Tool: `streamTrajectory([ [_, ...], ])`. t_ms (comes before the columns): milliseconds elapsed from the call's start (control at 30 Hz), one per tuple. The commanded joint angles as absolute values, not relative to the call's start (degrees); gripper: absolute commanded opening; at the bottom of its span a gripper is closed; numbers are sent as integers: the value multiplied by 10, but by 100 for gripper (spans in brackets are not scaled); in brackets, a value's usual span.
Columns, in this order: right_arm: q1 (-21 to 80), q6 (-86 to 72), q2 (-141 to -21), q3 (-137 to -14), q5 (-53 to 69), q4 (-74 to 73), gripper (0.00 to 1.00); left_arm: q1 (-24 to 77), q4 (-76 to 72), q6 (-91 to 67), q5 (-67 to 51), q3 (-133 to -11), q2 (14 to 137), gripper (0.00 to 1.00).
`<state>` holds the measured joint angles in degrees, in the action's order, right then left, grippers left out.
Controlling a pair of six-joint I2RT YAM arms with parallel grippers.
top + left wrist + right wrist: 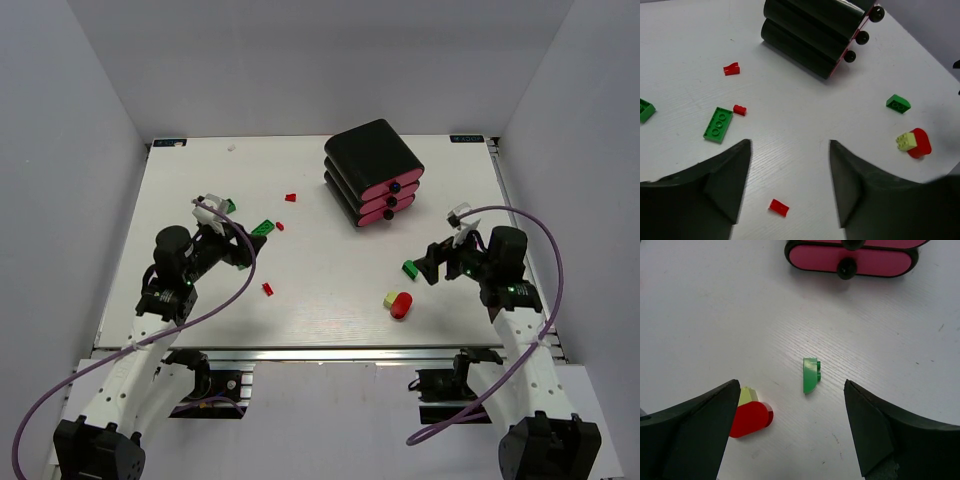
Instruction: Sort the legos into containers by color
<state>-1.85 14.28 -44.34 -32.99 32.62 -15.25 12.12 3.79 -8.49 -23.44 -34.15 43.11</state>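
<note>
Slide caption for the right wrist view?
Open right gripper facing a green lego, with shut pink drawers beyond.

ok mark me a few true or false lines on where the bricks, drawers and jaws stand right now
1. The three pink drawers in the glossy black rounded cabinet are all shut. True.
2. The right jaws are clamped on the small green curved plastic brick. False: they stand open, and the brick lies free on the white table.
3. The pale yellow-green brick touches the red rounded brick. True.
4. The left jaws hold the flat green plate. False: they stand open and empty, and the plate lies on the table.
</note>
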Motion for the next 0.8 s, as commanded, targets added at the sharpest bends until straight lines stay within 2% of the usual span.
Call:
streamTrajectory([
  [0,-14,230,-454,-344,362,-183,89,120,25,-84,-238,-341,431,67],
  [67,-13,244,-478,-378,323,-192,89,120,29,-86,-232,-347,441,49],
  [100,-13,250,-489,-388,311,-194,89,120,33,-87,-225,-352,449,35],
  [167,-13,252,-528,-421,279,-189,89,120,38,-88,-218,-354,453,30],
  [200,-11,248,-546,-435,268,-187,89,120,38,-89,-216,-353,450,33],
  [267,-10,250,-601,-468,265,-207,89,120,40,-89,-212,-352,449,45],
  [300,-9,250,-622,-503,276,-215,89,120,44,-90,-206,-352,447,69],
  [333,-10,249,-654,-519,309,-228,89,120,46,-90,-203,-352,448,79],
  [433,-10,194,-706,-540,347,-180,88,120,54,-90,-184,-354,451,92],
  [500,-8,127,-735,-551,364,-132,75,120,61,-90,-176,-357,456,93],
  [533,-5,104,-768,-575,376,-125,57,120,62,-91,-171,-359,462,93],
  [567,-5,71,-784,-588,382,-117,53,120,67,-89,-169,-359,465,93],
  [667,-1,19,-840,-634,388,-89,53,120,70,-87,-161,-363,474,93],
  [700,-1,11,-855,-643,385,-83,58,120,70,-86,-161,-364,475,93],
  [733,15,5,-880,-667,382,-78,67,120,71,-85,-159,-364,475,93],
  [767,22,-10,-893,-679,384,-76,69,120,73,-84,-157,-364,474,93],
])
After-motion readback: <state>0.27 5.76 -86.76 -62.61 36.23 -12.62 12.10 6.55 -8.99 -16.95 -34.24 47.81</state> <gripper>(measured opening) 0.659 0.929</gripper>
